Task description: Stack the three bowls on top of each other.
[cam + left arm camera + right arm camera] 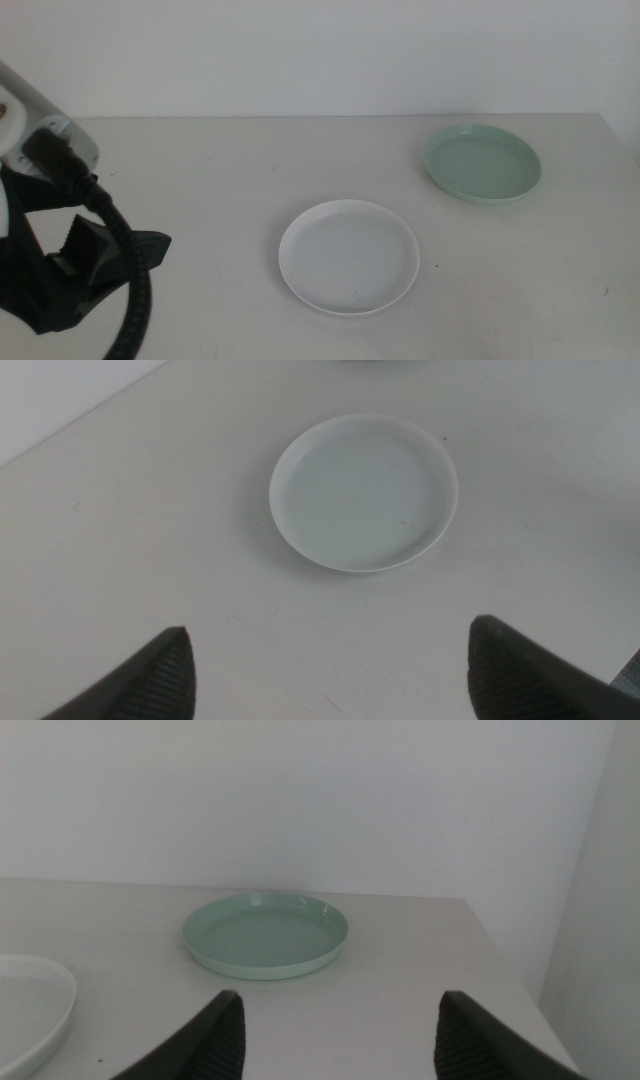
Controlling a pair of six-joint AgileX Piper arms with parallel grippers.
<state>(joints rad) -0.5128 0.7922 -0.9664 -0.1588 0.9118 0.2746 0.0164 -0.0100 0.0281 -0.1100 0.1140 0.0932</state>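
Bowl count in view: two. One white, shallow, round plate-like bowl [348, 257] with a low rim, and one pale mint green, shallow, round bowl [483, 163] of similar size. The grey one doesn't show in any view.

Landmark = white bowl. It sits flat on the off-white tabletop [220, 190], roughly mid-table. Mint bowl is well apart from it, farther back and toward the right side, near the table's back right corner and close to the white wall [320, 55]. The two bowls are not touching and not stacked.

Contents: both bowls look empty. White bowl has a tiny dark speck on its inner floor; can't tell what it is. No labels, brands or writing readable on anything.

Left gripper [110, 250]: high above the table at the left side, well left of the white bowl, with a black cable [125, 275] looping over the arm. In the left wrist view its dark jaws are spread wide with nothing between them [330, 665], and the white bowl [364, 491] lies just ahead, clear of both jaws.

Right gripper [338, 1035]: out of the middle view. In its wrist view the jaws stand apart, holding nothing, aimed at the mint bowl [265, 934], which sits ahead of them untouched; an edge of the white bowl [35, 1005] shows off to one side.
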